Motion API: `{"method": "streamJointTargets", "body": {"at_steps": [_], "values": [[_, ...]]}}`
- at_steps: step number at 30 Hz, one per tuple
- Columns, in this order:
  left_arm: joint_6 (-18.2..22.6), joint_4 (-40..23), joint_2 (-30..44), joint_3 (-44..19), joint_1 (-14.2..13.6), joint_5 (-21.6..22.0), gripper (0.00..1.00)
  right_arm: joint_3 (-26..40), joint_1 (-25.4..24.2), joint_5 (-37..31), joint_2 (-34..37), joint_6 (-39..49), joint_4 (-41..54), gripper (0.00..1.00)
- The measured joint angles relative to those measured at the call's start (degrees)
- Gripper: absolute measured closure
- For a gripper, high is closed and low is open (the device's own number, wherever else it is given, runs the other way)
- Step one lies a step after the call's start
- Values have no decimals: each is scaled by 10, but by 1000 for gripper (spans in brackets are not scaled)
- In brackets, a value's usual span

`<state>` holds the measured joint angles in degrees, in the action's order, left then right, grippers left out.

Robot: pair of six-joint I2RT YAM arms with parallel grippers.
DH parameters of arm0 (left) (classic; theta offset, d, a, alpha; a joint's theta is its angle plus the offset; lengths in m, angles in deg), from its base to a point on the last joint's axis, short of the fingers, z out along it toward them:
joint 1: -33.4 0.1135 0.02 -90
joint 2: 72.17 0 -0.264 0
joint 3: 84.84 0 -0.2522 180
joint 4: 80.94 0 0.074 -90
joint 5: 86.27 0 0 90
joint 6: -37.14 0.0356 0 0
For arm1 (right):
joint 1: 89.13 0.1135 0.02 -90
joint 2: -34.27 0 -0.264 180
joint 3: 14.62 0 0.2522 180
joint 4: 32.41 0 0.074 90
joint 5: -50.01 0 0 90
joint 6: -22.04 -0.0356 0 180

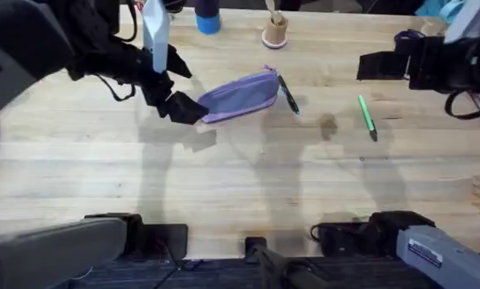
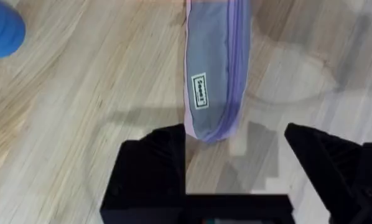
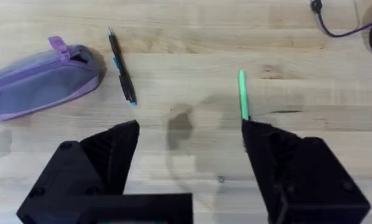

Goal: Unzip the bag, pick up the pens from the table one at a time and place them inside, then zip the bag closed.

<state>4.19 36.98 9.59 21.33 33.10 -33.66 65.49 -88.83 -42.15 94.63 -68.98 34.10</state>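
So, your bag lies on its side on the table, tilted, with the zipper still closed and its pull tab at the end nearest the black pen. That pen lies just beside the tab end; the green pen lies well apart, closer to your right side.

Your left gripper sits at the bag's other end with its fingers spread wide, both fingers raised clear of the fabric, nothing clamped. Your right gripper hangs over the green pen with its fingers apart as well.

Expect the bag to be soft and light: it will likely slide or fold if you tug the zipper alone. Pin the end under your left gripper, and take the small tab with your right. The pens look thin, stiff and smooth, so they may roll; grip each across its middle.
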Motion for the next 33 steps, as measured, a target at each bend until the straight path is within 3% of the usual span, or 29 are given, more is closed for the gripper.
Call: {"method": "streamJointTargets", "body": {"at_steps": [15,24,27,32,33], "values": [[11,31,124,0,0,-62,7,0,0,0,0,0,0,6],[10,44,137,0,0,-68,32,0,0,0,0,0,0,6],[11,44,137,0,0,-68,249,0,0,0,0,0,0,6],[14,53,137,0,0,-68,912,0,0,0,0,0,0,5],[14,53,137,-1,0,-67,946,0,0,0,0,0,0,5]]}}
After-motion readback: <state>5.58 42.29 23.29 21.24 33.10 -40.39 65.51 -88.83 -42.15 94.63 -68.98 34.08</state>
